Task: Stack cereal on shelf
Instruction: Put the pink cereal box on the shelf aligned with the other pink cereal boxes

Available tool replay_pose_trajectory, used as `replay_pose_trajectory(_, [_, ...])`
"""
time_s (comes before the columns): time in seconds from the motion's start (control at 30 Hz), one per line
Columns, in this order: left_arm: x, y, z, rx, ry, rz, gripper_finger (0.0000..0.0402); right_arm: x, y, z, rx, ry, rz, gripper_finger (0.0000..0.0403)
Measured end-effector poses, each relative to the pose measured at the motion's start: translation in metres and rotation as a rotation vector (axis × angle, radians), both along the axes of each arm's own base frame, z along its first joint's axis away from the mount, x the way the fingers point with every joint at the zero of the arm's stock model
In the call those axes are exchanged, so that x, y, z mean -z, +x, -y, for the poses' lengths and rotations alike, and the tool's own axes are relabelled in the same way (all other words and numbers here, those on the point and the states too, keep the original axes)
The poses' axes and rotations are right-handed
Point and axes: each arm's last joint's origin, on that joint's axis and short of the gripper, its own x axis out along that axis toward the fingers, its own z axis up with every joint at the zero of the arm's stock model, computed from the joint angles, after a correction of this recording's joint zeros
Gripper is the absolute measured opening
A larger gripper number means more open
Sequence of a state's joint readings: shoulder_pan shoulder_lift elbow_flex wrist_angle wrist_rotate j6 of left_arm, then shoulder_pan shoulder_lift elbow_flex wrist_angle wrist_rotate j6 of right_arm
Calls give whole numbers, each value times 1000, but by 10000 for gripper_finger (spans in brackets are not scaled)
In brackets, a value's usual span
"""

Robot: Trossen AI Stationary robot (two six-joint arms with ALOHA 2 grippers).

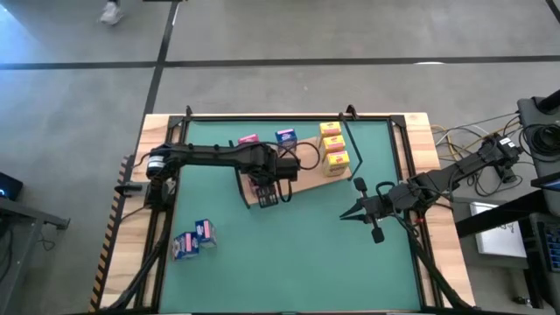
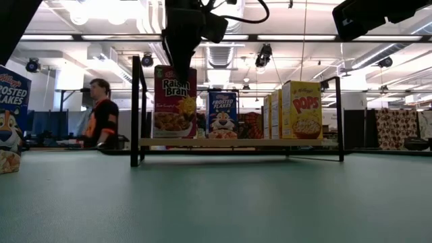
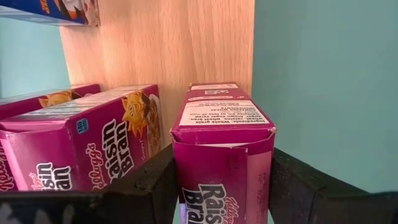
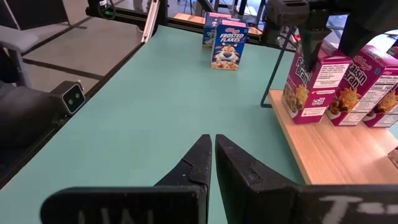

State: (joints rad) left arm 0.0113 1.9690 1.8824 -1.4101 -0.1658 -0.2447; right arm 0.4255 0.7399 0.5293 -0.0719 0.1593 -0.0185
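Left wrist view: left hand (image 3: 221, 186) clamps upright pink Raisin Bran box (image 3: 222, 134) at shelf (image 3: 186, 43) edge | right hand (image 4: 213, 163) closed, empty, over desk (image 4: 155, 118) beside shelf

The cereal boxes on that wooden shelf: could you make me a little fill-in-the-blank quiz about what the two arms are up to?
1. The left gripper is closed on a ____ Raisin Bran box.
2. That box sits on the wooden ____.
3. The right gripper waits over the green mat with its fingers ____.
4. The Pops boxes are ____.

Missing words: pink; shelf; shut; yellow
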Motion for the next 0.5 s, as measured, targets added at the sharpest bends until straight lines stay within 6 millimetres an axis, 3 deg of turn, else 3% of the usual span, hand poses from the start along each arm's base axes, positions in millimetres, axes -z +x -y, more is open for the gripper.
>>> replay_pose_trajectory(0.5, [0, 0, 1, 14, -26, 2, 178, 0, 0, 0, 0, -1, -2, 13])
